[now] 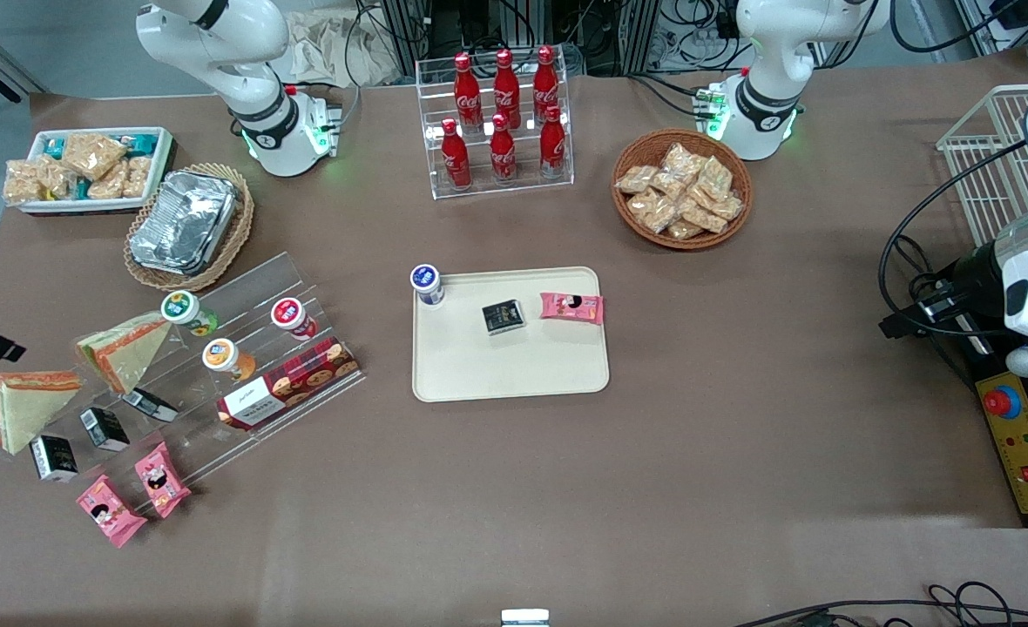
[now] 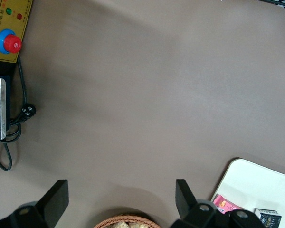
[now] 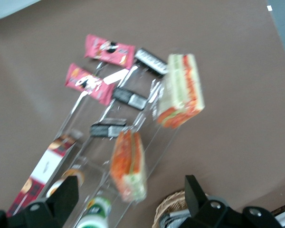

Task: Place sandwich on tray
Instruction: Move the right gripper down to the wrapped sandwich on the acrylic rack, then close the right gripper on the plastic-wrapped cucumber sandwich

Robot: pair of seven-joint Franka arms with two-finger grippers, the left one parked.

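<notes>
The sandwich (image 1: 22,409), a clear-wrapped wedge with a pale bread face and a red-orange filling edge, leans at the end of the clear acrylic rack (image 1: 244,366) toward the working arm's end of the table. The right wrist view shows this sandwich (image 3: 183,90) from above, edge-on. The cream tray (image 1: 514,366) lies mid-table and holds a blue-lidded cup, a black packet and a pink packet; a corner of the tray (image 2: 261,180) shows in the left wrist view. My gripper (image 3: 129,190) hangs open high above the rack, nothing between its fingers.
A second wedge with an orange face (image 1: 126,348) leans on the rack beside the sandwich. The rack also holds cups, a cookie box, and black and pink packets. A foil tray in a wicker basket (image 1: 187,226), a cola rack (image 1: 501,122) and a snack basket (image 1: 681,187) stand farther back.
</notes>
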